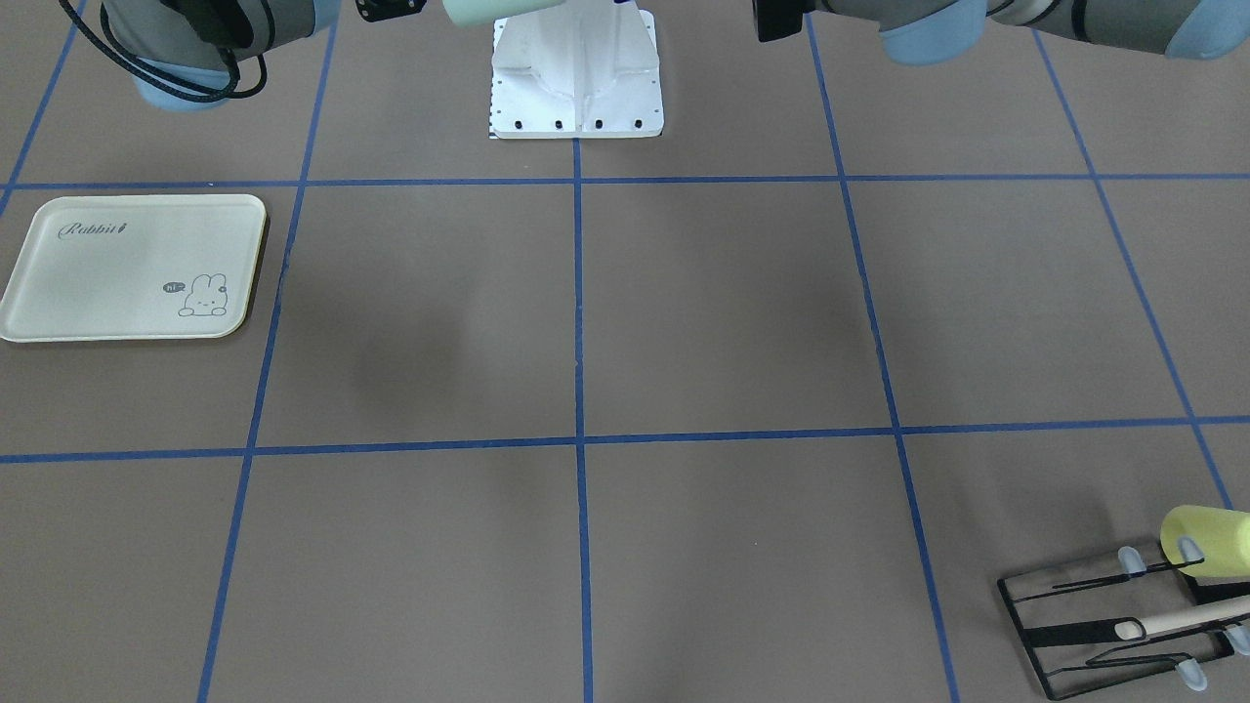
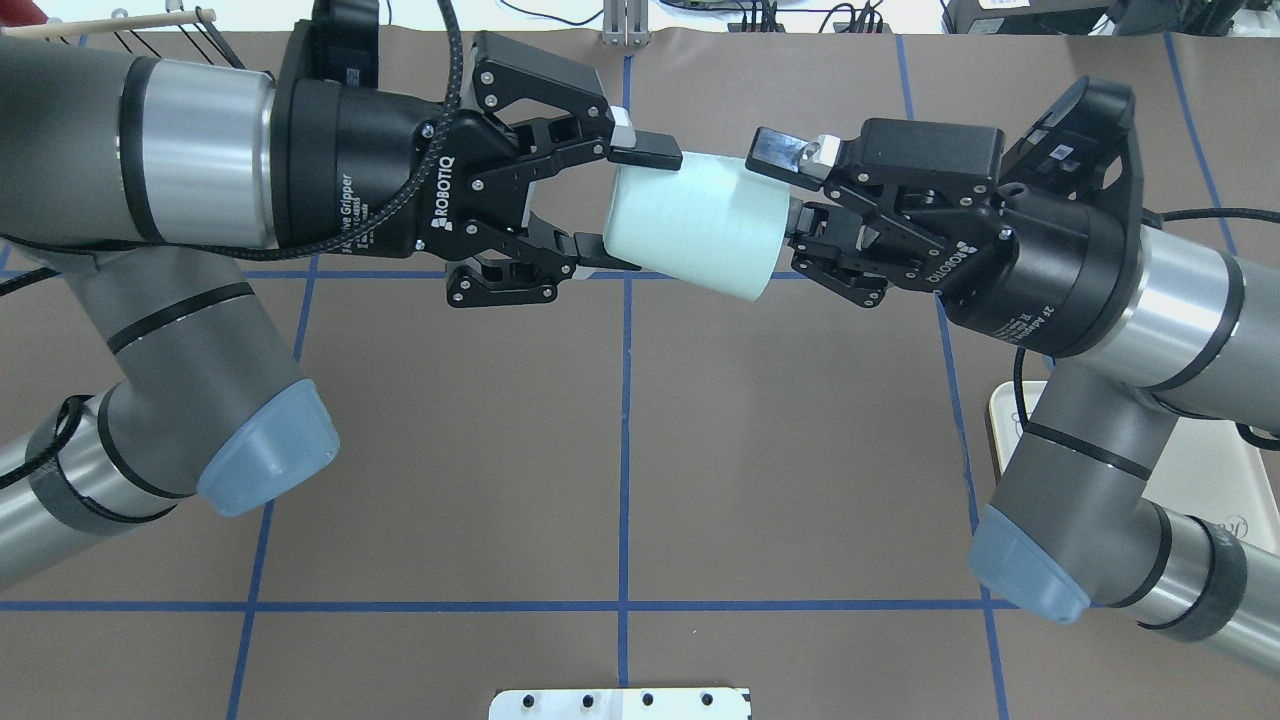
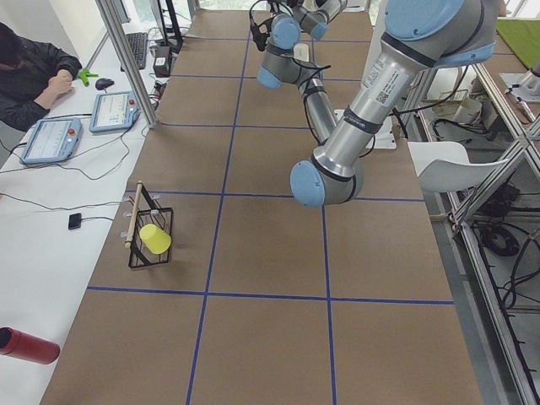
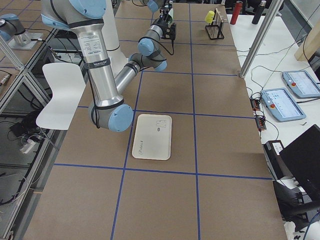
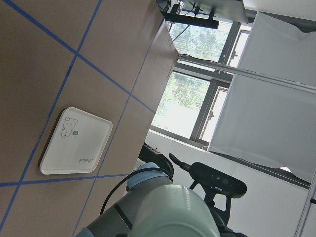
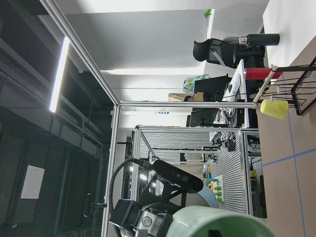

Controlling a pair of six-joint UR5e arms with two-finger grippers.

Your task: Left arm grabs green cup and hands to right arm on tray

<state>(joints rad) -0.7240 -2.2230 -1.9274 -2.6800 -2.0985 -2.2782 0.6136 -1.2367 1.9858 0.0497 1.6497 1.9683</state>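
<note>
- On the left we have the left gripper (image 2: 625,208). Its two fingers are clamped across the narrow base end of the green cup (image 2: 695,225), one pad (image 2: 645,156) on the far wall and the other on the near wall. The cup hangs in mid-air on its side, so we judge this grip is carrying it.
- The cup sits right between the two tools, base in the left one, open mouth turned toward the right one.
- We read the cup as light, thin matte plastic. It looks stiff enough to pinch, but it is smooth and tapered, so a squeeze may let it slide.
- For the receiver, the best hold in our view is at the rim, one finger inside and one outside, or across the wall just behind the rim.
- The right gripper (image 2: 785,185) is up at the mouth. One finger lies on the outside of the rim, and the other is lost behind the cup's edge, perhaps inside. We cannot tell whether it is clamped or merely straddles the rim.
- Below and beyond the right tool, the tray (image 1: 98,283) lies flat on the table (image 2: 620,450), well apart from the cup. From overhead a good part of it shows on both sides of the right arm (image 2: 1100,290).
- The front view cuts the cup and both grippers off at its top edge. Each wrist view shows only a green curve at the bottom, with no finger contact visible.
</note>
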